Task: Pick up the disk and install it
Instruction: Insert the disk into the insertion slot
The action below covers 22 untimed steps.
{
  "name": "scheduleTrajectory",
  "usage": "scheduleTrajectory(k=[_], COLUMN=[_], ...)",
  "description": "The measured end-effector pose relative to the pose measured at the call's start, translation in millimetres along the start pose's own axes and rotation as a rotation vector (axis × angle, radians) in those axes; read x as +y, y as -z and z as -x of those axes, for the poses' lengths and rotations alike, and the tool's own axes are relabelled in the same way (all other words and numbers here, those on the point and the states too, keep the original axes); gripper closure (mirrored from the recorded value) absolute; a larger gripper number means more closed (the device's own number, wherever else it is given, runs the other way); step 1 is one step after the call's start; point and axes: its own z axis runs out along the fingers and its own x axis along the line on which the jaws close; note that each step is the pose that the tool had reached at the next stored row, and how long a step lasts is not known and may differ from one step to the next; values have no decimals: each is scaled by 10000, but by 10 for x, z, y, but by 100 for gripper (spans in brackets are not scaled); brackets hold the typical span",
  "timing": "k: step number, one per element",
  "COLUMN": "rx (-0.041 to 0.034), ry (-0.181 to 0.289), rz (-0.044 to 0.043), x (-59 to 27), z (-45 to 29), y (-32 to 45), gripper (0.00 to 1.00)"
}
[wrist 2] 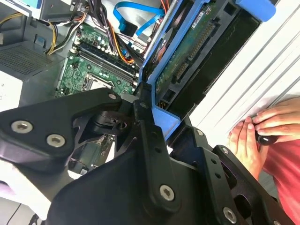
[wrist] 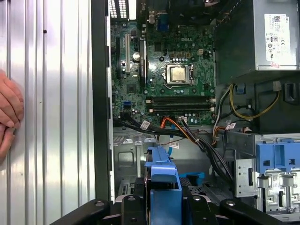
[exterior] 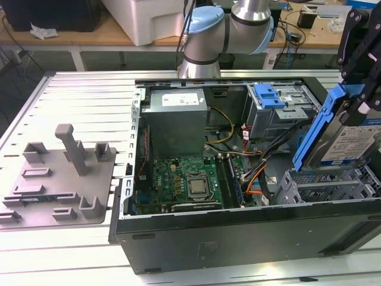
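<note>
1. The desk is built of ribbed silver metal slats.
2. An open computer case is laid on its side on the desk, with its inside turned upward.
3. A grey moulded plate with upright blocks is laid flat just beside the case, toward the exterior view's left.
4. In the first wrist view, a person's hand is rested on the slats, apart from the case's black wall.

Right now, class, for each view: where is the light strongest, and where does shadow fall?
In the exterior view, glare whitens the grooved table on the camera's side of the computer case, whose near wall is dark; in the first wrist view, a bright band runs along the table while the gripper is dark; in the second wrist view, the table washes out beside the disk.
</note>
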Motion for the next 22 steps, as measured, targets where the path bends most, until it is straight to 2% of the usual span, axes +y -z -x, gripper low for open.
scheduleTrajectory(k=[6,17,22], rx=[24,262,298], ry=[1,9,50], rz=[0,0,1], x=[0,0,0], z=[5,104,107], y=[0,-6,-6], gripper=[63,63,63])
